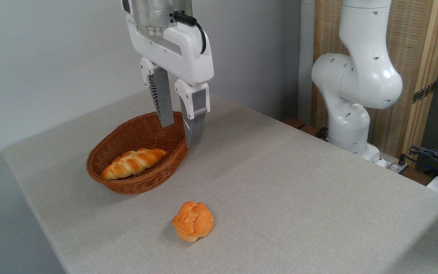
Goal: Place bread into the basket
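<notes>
A golden-orange braided long bread loaf (133,163) lies inside the oval brown woven wicker basket (127,186) on the grey cloth-covered desk (280,190); the tool (180,134) hangs above, fingers apart, empty.

No legible txt, labels, nos. or signs anywhere in view.

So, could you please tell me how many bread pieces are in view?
2: the braided loaf lies inside the basket; the round bun sits on the table, nearer the camera. Nothing seems hidden.

Soft even light, faint shadows, sharp focus throughout
</notes>
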